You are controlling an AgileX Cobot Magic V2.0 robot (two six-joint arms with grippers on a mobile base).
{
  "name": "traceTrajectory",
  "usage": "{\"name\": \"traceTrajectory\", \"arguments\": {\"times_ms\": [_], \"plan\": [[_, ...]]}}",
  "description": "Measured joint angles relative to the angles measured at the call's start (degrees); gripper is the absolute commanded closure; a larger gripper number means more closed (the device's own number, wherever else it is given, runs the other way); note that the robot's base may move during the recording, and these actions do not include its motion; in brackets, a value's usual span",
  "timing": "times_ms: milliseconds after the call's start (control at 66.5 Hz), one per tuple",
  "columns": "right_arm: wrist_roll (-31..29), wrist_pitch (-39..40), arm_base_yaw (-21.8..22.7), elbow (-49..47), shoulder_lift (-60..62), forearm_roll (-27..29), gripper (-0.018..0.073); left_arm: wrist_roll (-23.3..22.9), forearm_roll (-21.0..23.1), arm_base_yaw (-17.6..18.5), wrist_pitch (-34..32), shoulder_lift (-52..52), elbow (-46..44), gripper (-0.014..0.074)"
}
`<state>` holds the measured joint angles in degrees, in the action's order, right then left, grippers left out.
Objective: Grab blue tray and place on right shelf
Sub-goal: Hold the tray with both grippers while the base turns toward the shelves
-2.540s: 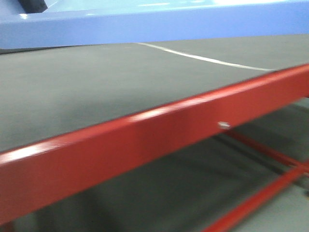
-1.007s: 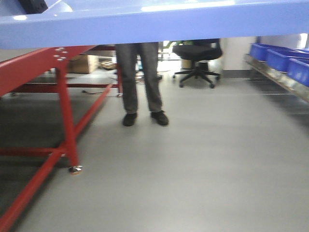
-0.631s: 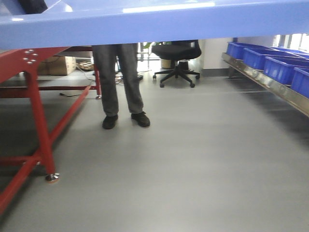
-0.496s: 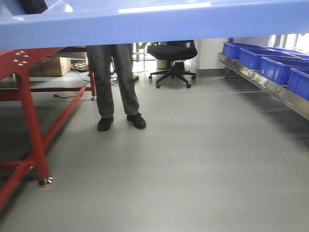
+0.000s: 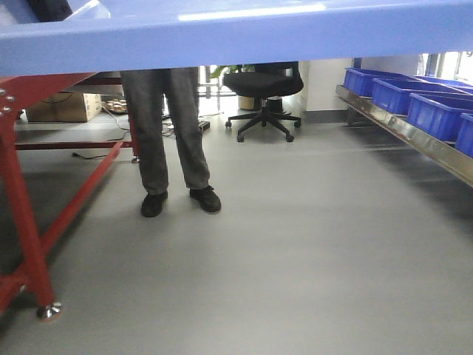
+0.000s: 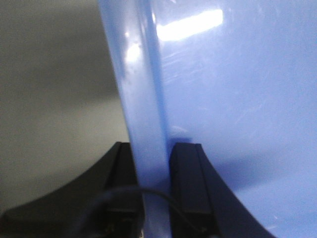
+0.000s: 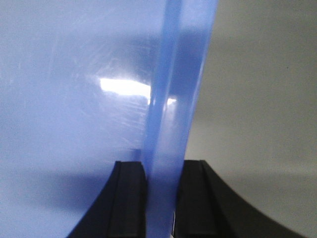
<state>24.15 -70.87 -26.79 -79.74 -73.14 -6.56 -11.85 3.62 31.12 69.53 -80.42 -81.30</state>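
Observation:
The blue tray [image 5: 244,41] is held up in the air and spans the top of the front view. My left gripper [image 6: 156,163] is shut on the tray's left rim [image 6: 146,99], one black finger [image 6: 121,168] outside and one inside. My right gripper [image 7: 162,183] is shut on the tray's right rim [image 7: 173,99], its fingers [image 7: 130,193] pinching the wall from both sides. The right shelf [image 5: 414,137], a steel rack rail, runs along the right edge of the front view.
Several deep dark-blue bins [image 5: 432,100] sit on the steel rack. A red-framed table [image 5: 22,200] stands at the left. A person's legs [image 5: 166,140] and a black office chair [image 5: 262,96] are ahead on the grey floor [image 5: 295,244].
The view has swung right, away from the red table's dark mat, to the open floor and the steel rack. The table leg now appears further left in the view. Both grippers still hold the tray.

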Motion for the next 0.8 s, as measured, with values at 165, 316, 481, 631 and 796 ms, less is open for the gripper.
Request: {"name": "traceTrajectory", "arguments": {"times_ms": [165,316,481,631,796], "plan": [[0.0,0.0,0.0,0.0,0.0,0.0,0.0503,0.0,0.0,0.0,0.0,0.0,0.0,0.0645],[0.0,0.0,0.0,0.0,0.0,0.0,0.0503,0.0,0.0,0.0,0.0,0.0,0.0,0.0645],[0.0,0.0,0.0,0.0,0.0,0.0,0.0503,0.0,0.0,0.0,0.0,0.0,0.0,0.0645],[0.0,0.0,0.0,0.0,0.0,0.0,0.0503,0.0,0.2,0.0,0.0,0.0,0.0,0.0645],[0.0,0.0,0.0,0.0,0.0,-0.1,0.0503,0.0,0.6,0.0,0.0,0.0,0.0,0.0645]]}}
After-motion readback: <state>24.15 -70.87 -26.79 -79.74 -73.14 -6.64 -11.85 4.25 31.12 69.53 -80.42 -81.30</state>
